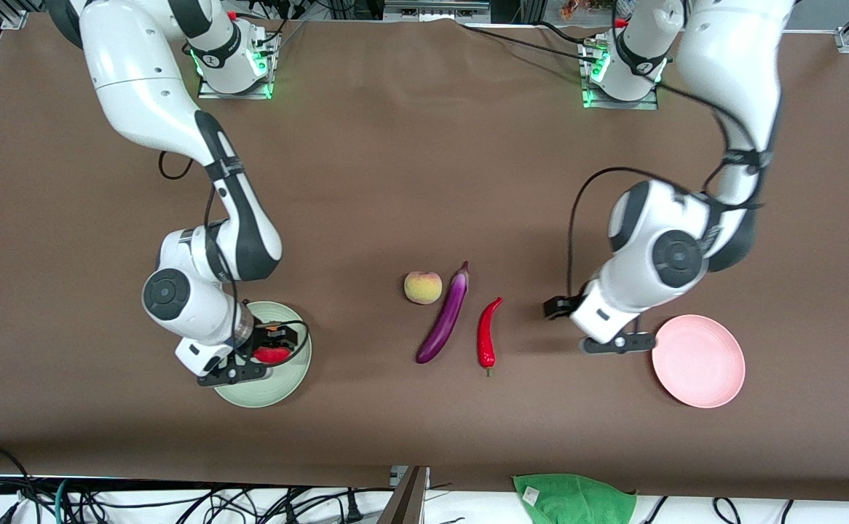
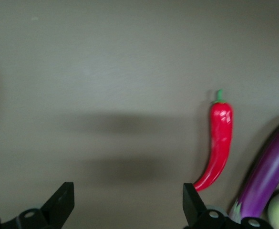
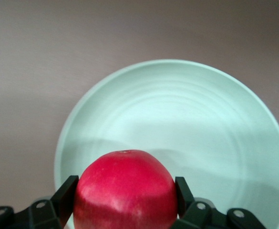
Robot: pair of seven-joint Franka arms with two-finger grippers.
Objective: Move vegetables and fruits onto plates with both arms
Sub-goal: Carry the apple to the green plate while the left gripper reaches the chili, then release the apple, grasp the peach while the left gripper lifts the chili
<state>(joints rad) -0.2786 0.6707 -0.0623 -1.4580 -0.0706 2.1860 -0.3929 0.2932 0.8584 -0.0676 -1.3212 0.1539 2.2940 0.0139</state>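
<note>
Front view: red fruit (image 1: 271, 355) half-hidden in right gripper (image 1: 268, 354) jaws | left gripper (image 2: 125, 202) jaws wide

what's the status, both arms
Right gripper shut on red fruit over green plate. Left gripper open, empty, beside chili. Nothing blocking.

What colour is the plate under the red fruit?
Pale green plate; the right wrist view shows it best, beneath the red fruit.

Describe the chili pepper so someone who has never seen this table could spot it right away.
Near the middle of the brown table three items lie together: a peach, an eggplant and the chili pepper. The chili lies beside the eggplant, toward the left arm's end. It is the only slim, curved, bright red one, with a green stem.
</note>
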